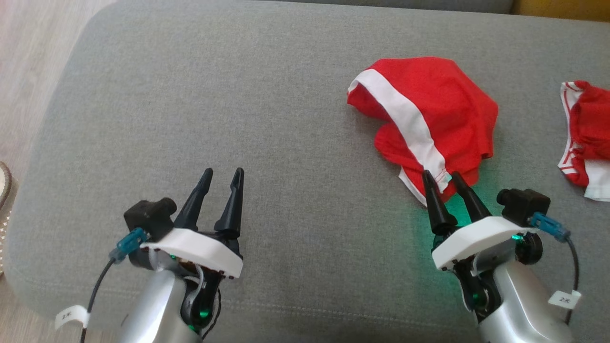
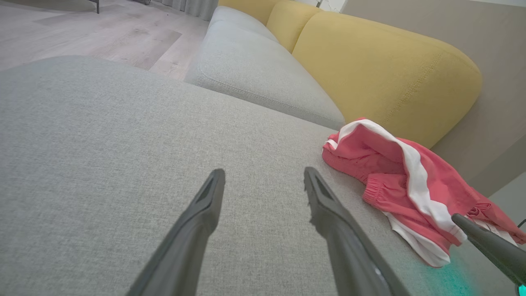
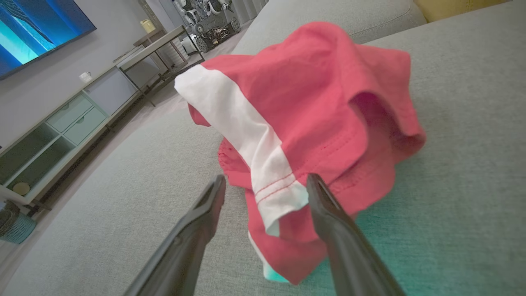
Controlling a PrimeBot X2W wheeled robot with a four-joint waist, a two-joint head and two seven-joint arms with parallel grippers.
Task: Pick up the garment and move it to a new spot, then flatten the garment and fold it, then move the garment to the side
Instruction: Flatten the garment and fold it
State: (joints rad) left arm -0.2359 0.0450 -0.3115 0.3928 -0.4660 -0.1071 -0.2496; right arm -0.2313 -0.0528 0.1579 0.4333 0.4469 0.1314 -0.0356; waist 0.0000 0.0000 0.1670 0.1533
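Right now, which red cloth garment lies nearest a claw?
The crumpled red garment with the broad white stripe, at the tips of the right claw; the other red garment lies apart, farther right.

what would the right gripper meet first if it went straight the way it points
Most likely the red garment: its white-striped hem lies just ahead of the right gripper, though depth is unclear.

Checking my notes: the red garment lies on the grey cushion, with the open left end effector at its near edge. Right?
Wrong arm: the head view shows the open right end effector at the near edge of the red garment on the grey cushion; the left end effector is over bare cushion.
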